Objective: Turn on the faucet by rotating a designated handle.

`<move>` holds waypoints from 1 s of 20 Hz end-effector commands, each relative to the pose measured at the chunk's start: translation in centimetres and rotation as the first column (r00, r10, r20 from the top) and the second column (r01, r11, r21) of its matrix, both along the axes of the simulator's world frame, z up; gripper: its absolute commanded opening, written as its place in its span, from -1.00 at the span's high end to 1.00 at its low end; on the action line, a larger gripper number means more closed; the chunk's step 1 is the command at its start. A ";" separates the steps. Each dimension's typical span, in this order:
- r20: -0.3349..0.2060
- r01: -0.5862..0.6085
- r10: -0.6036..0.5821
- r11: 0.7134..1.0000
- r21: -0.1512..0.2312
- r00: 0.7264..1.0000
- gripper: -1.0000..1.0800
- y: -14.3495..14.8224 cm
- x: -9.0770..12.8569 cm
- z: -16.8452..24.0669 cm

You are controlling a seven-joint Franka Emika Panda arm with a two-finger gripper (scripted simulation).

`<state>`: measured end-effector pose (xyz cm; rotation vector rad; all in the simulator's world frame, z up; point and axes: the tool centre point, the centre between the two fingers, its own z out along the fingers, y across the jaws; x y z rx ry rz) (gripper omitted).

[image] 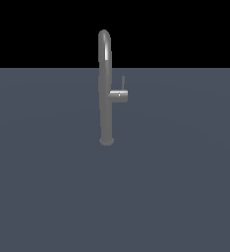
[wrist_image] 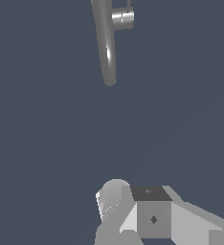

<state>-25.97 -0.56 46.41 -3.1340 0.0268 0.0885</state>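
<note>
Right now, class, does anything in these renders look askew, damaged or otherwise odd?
Nothing stands out. The tall grey metal gooseneck faucet stands upright on the flat grey surface, and its short grey stub handle sits square on its side, thin lever pointing up.

faucet (wrist_image: 106, 43) base and handle (wrist_image: 123, 18) lever cropped in wrist view

Faucet (image: 105, 88): plain mid-grey metal, no pattern; a pale, near-white highlight streak runs down the arch in the exterior view and along the pipe (wrist_image: 106, 43) in the wrist view.

Handle (image: 120, 94): stub the same grey, with one bright white glint; the rod lever is a darker grey. Wrist view: stub (wrist_image: 122, 18) lighter silver-grey, banded light and dark.

Floor (image: 48, 187): uniform dark slate blue-grey, unpatterned.

Background (image: 38, 29): flat black.

Gripper (wrist_image: 133, 215): facets in light and mid grey, one near-black panel, a white edge, and a small dark diamond mark on a grey face.
</note>
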 end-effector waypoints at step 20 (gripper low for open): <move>-0.135 0.130 -0.115 0.986 0.107 0.984 1.00 1.1 4.6 -0.2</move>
